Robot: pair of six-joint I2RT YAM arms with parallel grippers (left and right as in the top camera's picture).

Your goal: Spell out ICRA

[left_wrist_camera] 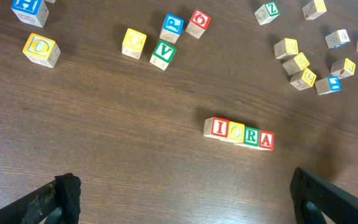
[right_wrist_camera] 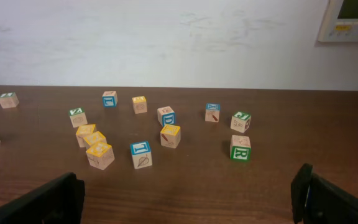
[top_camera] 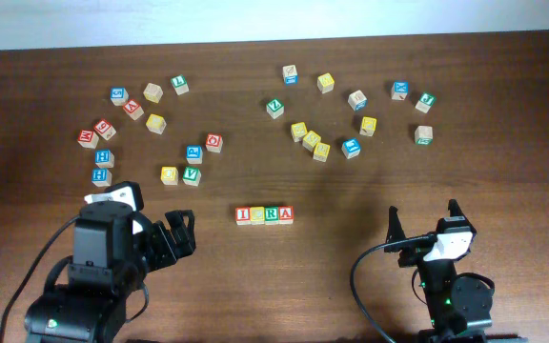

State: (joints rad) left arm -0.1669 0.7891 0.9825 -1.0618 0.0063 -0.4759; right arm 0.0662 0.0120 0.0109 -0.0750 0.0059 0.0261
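Row of four letter cubes is seen at near centre of table [top_camera: 303, 286]: red I [top_camera: 243, 215], yellow C [top_camera: 257, 215], green R [top_camera: 272, 215], red A [top_camera: 286, 214], sides touching, in that order left to right. Jaws of left gripper [left_wrist_camera: 184, 186] are spread wide, nothing held, left of row and apart from it. Jaws of right gripper [top_camera: 424, 221] are likewise spread wide, nothing held, well right of row. Loose cubes [top_camera: 191, 175] are scattered beyond.

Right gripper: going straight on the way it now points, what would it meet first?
Probably the white wall behind the table. The yellow block is just left of the centre line between the fingers of the open right gripper. The blue block is nearer but further left; the green block sits right. Height is unclear; it may pass above them.
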